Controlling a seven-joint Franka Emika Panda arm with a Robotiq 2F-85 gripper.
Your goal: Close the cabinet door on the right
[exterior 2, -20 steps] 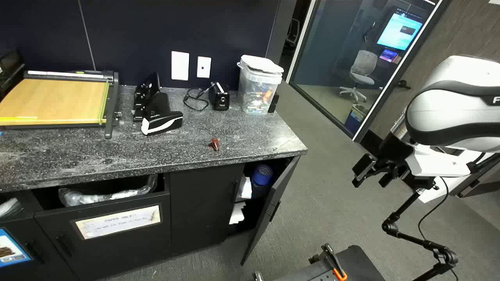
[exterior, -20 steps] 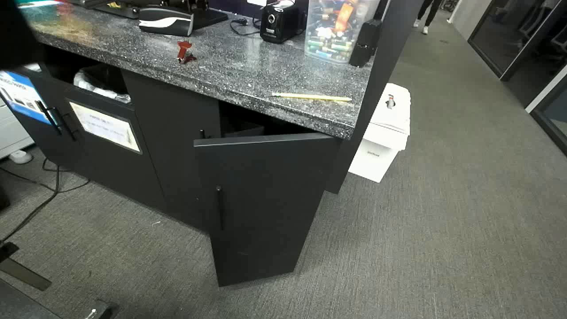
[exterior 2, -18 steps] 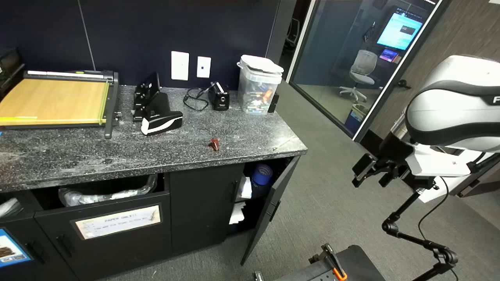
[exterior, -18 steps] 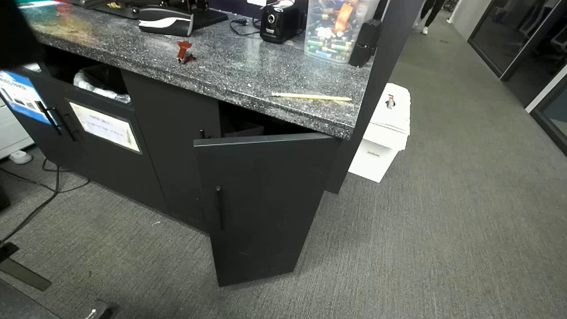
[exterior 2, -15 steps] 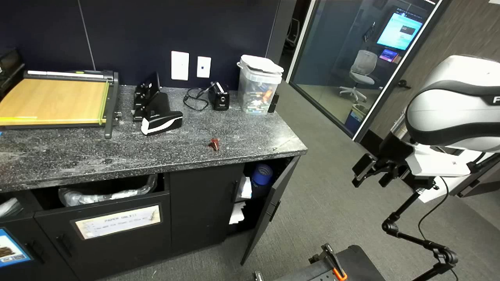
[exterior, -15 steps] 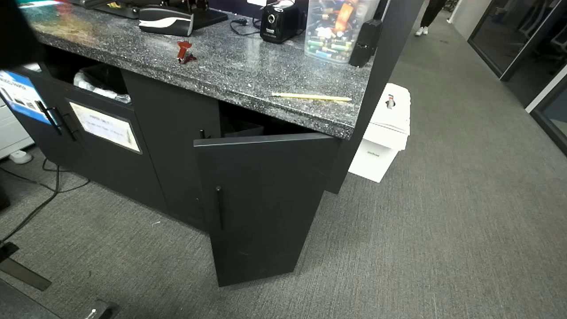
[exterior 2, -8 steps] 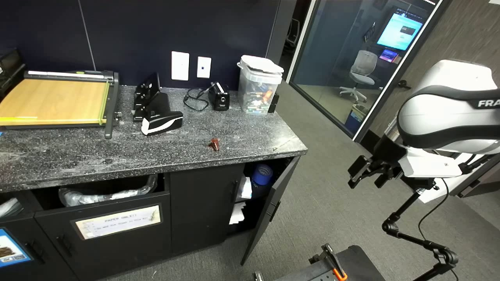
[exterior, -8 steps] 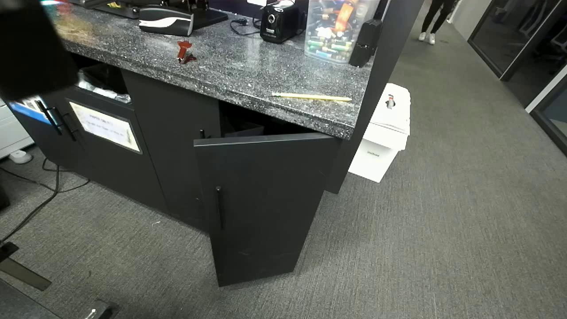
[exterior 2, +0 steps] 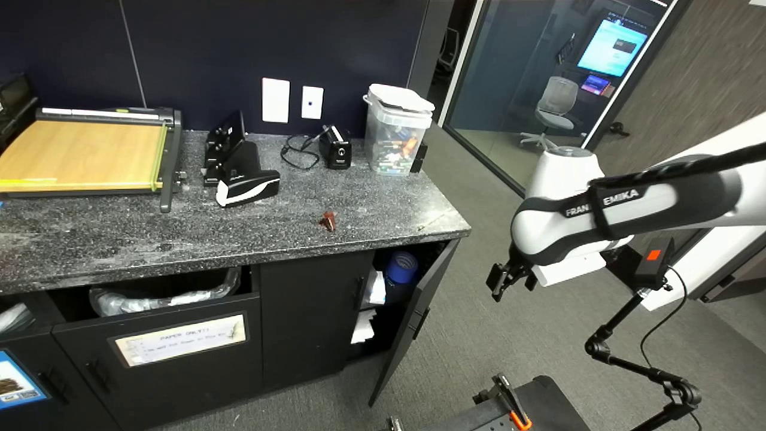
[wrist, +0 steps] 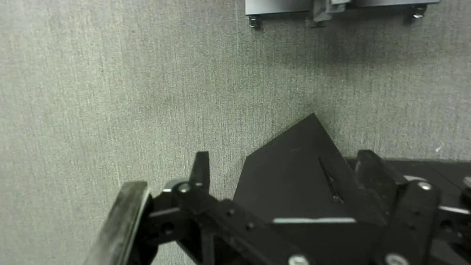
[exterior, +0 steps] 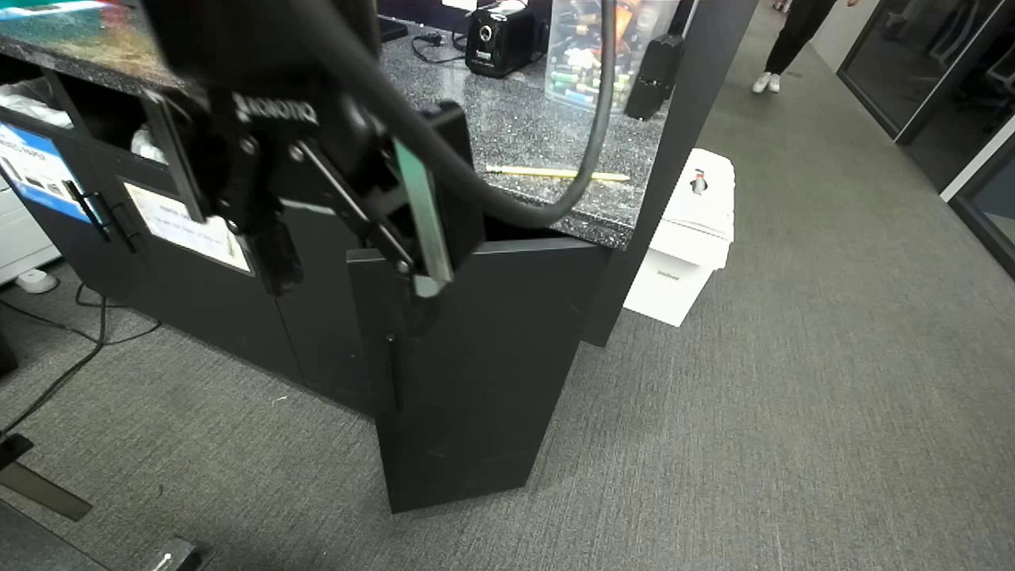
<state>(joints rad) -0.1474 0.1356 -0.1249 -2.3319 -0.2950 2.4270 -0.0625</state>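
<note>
The cabinet door (exterior: 484, 388) is a dark charcoal panel standing ajar at the counter's right end. It also shows in an exterior view (exterior 2: 413, 326), with the dark cabinet inside visible behind it. Its thin vertical handle (exterior: 394, 373) is near the free edge. My gripper (exterior: 357, 274) is open and empty, with its fingers spread. In an exterior view my gripper (exterior 2: 513, 286) hangs on the outer side of the door, apart from it. In the wrist view the door (wrist: 290, 176) and handle (wrist: 329, 180) show beyond and between the open fingers (wrist: 283, 156).
The speckled counter (exterior 2: 383, 209) overhangs the cabinet. A pencil (exterior: 555, 173) lies near its edge. A white bin (exterior: 674, 254) stands beyond the end panel. A jointed black stand (exterior 2: 640, 365) and a dark platform (exterior 2: 538, 401) are near the arm. A blue roll (exterior 2: 402, 267) sits inside the cabinet.
The arm and open gripper have moved down and a little towards the door, bringing the gripper into an exterior view in front of the door. The door has not moved. A person in the corridor has walked closer.
</note>
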